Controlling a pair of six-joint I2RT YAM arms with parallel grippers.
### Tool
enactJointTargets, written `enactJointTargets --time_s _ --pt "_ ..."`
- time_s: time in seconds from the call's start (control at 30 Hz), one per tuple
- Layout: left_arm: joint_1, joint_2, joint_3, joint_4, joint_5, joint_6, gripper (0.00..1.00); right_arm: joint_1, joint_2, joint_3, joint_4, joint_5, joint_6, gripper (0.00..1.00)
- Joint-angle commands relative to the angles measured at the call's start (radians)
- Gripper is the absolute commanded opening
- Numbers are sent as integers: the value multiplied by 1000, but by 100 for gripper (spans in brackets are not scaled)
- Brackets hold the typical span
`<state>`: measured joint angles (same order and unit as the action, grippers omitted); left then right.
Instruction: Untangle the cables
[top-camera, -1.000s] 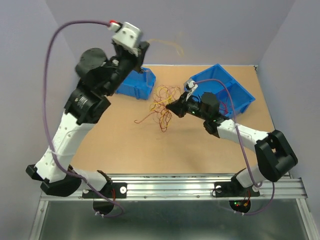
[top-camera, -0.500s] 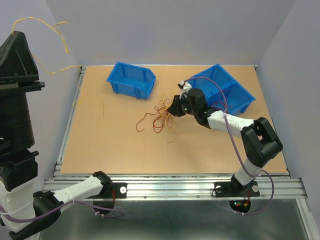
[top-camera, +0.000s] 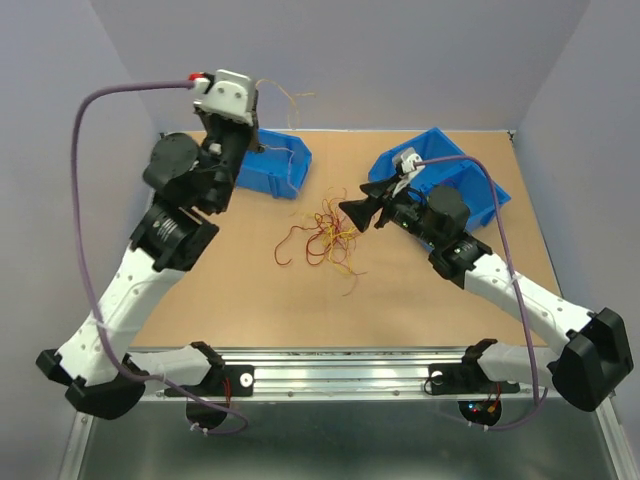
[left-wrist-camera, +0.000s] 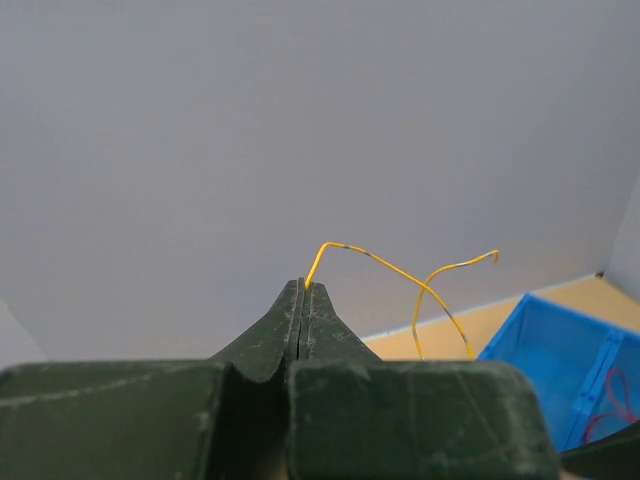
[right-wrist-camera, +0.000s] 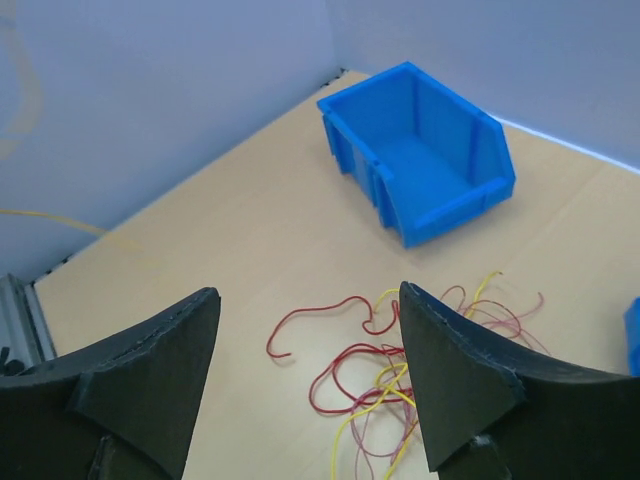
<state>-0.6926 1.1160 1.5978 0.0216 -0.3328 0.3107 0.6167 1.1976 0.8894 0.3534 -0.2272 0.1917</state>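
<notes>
The cables (top-camera: 325, 232) lie as a loose tangle of red, orange and yellow loops on the tan table, mid-table. My right gripper (top-camera: 362, 200) hovers just right of the tangle, open with nothing between its fingers; in the right wrist view the cables (right-wrist-camera: 400, 390) sit below and between the two fingers. My left gripper (top-camera: 254, 95) is raised high near the back wall, shut on one yellow cable (left-wrist-camera: 400, 275). That cable curls up and to the right from the pinched fingertips (left-wrist-camera: 303, 287).
A blue bin (top-camera: 275, 165) stands at the back left of the table, below the left gripper, and shows as the bin (right-wrist-camera: 420, 150) in the right wrist view. A larger blue bin (top-camera: 450, 175) stands at the back right, behind the right arm. Pale grey walls enclose the table.
The right gripper has opened and drawn back off the tangle. The left arm has swung about with the yellow cable still pinched and now holds it high above the left bin.
</notes>
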Motion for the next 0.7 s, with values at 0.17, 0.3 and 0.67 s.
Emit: enactJointTargets --time_s 0.17,0.3,0.67 --pt "83 209 30 184 -84 100 0 2 -84 -116 130 212 -18 78" --pt "142 407 161 262 -190 182 0 2 -92 -125 137 209 -23 78" --pt "323 832 283 325 -230 307 0 2 -101 -139 162 197 -18 78"
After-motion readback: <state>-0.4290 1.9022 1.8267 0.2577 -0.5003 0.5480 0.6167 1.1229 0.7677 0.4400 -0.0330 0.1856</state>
